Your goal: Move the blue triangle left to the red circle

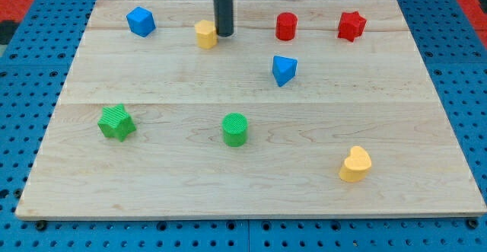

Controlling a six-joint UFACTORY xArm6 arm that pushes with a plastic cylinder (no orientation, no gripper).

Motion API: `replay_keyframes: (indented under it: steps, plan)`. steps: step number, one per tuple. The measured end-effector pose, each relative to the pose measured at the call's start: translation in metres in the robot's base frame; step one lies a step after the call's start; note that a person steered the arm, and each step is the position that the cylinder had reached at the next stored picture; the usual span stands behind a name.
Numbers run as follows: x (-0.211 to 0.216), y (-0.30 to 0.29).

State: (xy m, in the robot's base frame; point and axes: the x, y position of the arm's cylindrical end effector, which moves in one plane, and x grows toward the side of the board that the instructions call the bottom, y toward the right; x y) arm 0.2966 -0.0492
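The blue triangle lies on the wooden board right of the middle, toward the view's top. The red circle stands just above it, near the top edge. My tip is at the view's top, left of the red circle, right beside a yellow block and touching or nearly touching its right side. The tip is up and to the left of the blue triangle, well apart from it.
A blue cube-like block sits at the top left and a red star at the top right. A green star is at the left, a green circle in the lower middle, a yellow heart at the lower right.
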Motion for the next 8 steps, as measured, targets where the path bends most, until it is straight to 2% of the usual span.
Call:
replay_keyframes:
  steps: [1,2,3,4,5,7,8]
  plan:
    - [-0.036,0.014]
    - [0.003,-0.01]
    - [0.061,-0.027]
    - [0.063,-0.027]
    - [0.087,-0.011]
    - [0.151,0.061]
    - [0.151,0.104]
